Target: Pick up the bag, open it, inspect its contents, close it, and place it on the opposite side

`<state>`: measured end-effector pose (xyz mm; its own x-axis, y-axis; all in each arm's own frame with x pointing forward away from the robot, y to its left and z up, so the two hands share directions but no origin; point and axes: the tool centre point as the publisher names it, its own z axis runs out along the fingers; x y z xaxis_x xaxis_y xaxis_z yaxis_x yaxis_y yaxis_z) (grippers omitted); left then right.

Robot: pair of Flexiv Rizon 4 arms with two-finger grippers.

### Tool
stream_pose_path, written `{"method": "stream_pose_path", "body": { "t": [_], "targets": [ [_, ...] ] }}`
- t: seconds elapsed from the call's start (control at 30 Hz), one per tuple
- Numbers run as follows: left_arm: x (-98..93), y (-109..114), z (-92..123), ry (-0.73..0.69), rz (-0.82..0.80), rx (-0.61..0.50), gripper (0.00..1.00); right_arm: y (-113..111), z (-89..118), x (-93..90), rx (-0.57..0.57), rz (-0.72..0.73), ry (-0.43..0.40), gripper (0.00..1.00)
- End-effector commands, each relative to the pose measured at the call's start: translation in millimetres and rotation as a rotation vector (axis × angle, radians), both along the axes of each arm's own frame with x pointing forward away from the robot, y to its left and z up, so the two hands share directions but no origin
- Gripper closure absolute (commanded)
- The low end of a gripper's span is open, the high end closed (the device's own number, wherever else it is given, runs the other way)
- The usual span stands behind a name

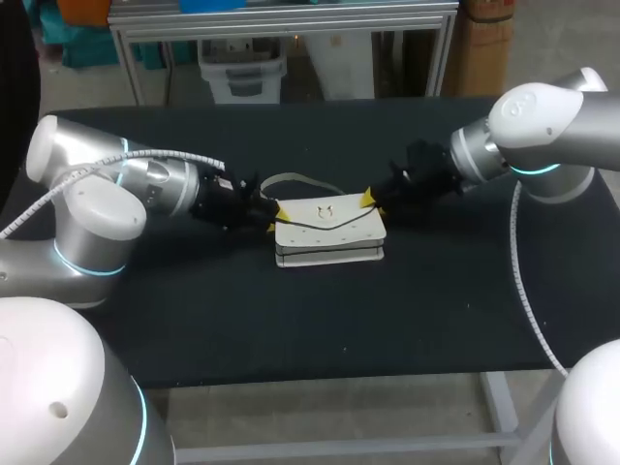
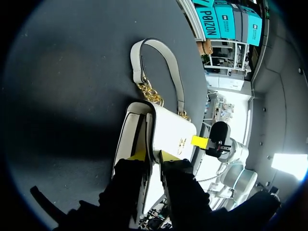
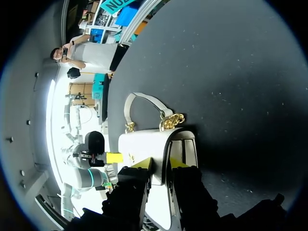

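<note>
Bag [image 1: 329,231] stands at the middle of the desk [image 1: 291,320], flap down. Your left gripper [image 2: 153,155] and right gripper [image 3: 160,162] each pinch one end between narrow-set fingers. Step in hand appears to be pick-up; next, lift both ends evenly.

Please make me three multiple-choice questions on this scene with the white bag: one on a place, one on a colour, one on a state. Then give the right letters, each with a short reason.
1. Where are the left gripper and the right gripper by the bag?
A) both at one end
B) one at each end
C) both far from it

2. What colour is the chain on the strap?
A) gold
B) blue
C) red

3. How is the flap?
A) torn off
B) thrown wide open
C) down over the front

Answers:
1 B, the head view shows yellow tips at both ends.
2 A, the links look gold in both wrist views.
3 C, the head view shows it covering the front.
</note>
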<state>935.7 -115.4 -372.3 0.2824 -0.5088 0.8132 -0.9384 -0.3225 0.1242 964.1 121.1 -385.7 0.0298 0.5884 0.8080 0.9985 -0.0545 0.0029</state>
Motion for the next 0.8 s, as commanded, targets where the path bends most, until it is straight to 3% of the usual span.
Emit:
{"method": "stream_pose_path", "body": {
  "t": [0.03,0.13,0.17,0.2,0.23,0.27,0.3,0.8],
  "targets": [
    [5.5,-10,-6,-0.002,0.008,-0.004,1.00,4,-2,-6.0,0.002,-0.003,-0.006,1.00],
    [6.2,-8,-5,-0.005,0.008,-0.004,1.00,3,-1,-6.9,0.005,-0.004,-0.006,1.00],
    [5.6,-7,-4,-0.007,0.009,-0.007,0.74,3,-1,-7.1,0.006,-0.004,-0.007,0.97],
    [4.8,-5,-3,-0.011,0.009,-0.011,0.32,2,-1,-7.3,0.007,-0.004,-0.008,0.69],
    [4.0,-3,-2,-0.014,0.007,-0.015,0.02,2,-1,-7.4,0.007,-0.005,-0.009,0.50],
    [3.4,-3,-1,-0.018,0.009,-0.015,0.00,1,-1,-7.6,0.008,-0.005,-0.011,0.17],
    [3.0,-2,0,-0.019,0.010,-0.015,0.00,0,0,-7.5,0.009,-0.006,-0.012,0.00],
    [-4.2,3,13,-0.079,-0.023,-0.025,0.00,-8,14,-11.2,0.010,0.012,-0.081,0.00]
  ]
}}
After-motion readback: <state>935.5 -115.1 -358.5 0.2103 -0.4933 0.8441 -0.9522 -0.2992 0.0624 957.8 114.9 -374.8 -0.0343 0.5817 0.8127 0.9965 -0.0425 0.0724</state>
